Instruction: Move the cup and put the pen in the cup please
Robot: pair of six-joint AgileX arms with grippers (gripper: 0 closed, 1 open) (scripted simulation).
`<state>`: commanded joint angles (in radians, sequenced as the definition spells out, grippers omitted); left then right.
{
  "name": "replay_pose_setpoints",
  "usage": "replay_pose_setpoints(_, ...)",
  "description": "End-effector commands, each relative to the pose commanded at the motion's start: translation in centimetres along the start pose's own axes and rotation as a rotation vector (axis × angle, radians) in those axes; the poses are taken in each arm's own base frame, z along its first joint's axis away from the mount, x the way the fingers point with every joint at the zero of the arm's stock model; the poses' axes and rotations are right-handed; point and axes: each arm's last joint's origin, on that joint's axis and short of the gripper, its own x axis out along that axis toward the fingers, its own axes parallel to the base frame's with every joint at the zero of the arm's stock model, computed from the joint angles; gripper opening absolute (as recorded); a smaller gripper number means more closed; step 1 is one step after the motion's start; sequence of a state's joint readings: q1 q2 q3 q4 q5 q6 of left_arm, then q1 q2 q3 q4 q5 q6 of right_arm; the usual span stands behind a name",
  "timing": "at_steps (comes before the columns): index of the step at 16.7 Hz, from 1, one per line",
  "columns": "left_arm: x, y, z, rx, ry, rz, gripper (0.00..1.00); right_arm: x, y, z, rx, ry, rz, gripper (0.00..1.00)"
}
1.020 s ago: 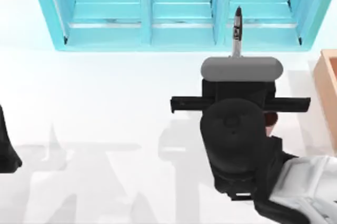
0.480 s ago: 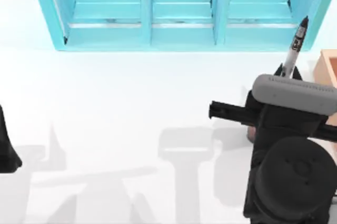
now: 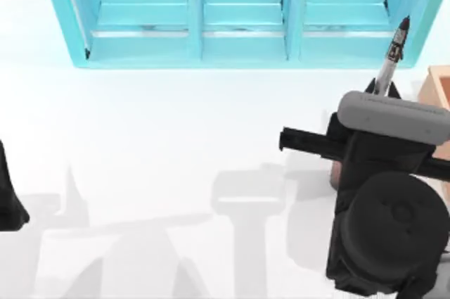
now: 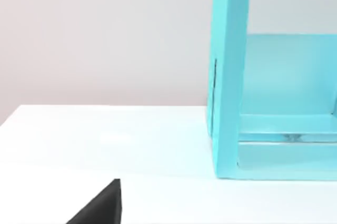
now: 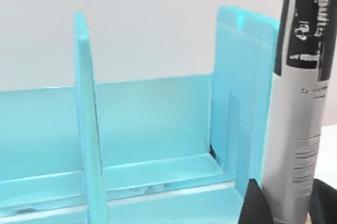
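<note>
Top view: right gripper (image 3: 380, 92), lower right, clamps the pen (image 3: 392, 60) upright for dropping; the cup (image 3: 336, 171) peeks beneath that arm. Left arm parked at left edge. Right wrist view: pen (image 5: 300, 113) pinched between fingertips (image 5: 256, 205), before the blue shelf (image 5: 158, 145).

- White surface (image 3: 155, 130), glossy, spread across the whole top view, marked with soft grey shadows toward the near edge.
- Turquoise shelf unit (image 3: 239, 14) along the far side, split by upright dividers into three open compartments, with pale streaks of reflected light on the compartment floors.
- Plain off-white wall (image 4: 105, 34) behind the surface, seen in both wrist views.
- Tan wooden box edge (image 3: 437, 102) at the right side of the surface.
- Even, bright lighting throughout.
</note>
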<state>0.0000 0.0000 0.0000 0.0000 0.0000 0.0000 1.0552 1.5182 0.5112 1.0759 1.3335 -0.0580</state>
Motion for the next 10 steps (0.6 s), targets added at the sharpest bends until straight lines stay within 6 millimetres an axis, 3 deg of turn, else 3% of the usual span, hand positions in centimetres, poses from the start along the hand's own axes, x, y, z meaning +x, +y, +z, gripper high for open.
replay_pose_setpoints(5,0.0,0.0,0.0,0.0,0.0,0.0,1.0,2.7,-0.2,-1.4,-0.015,0.004,-0.004,0.0)
replay_pose_setpoints(9,0.0,0.0,0.0,0.0,0.0,0.0,1.0,2.8,-0.2,-1.4,-0.011,0.003,-0.004,0.0)
replay_pose_setpoints(10,0.0,0.0,0.0,0.0,0.0,0.0,1.0,2.8,-0.2,-1.4,-0.011,0.003,-0.004,0.08)
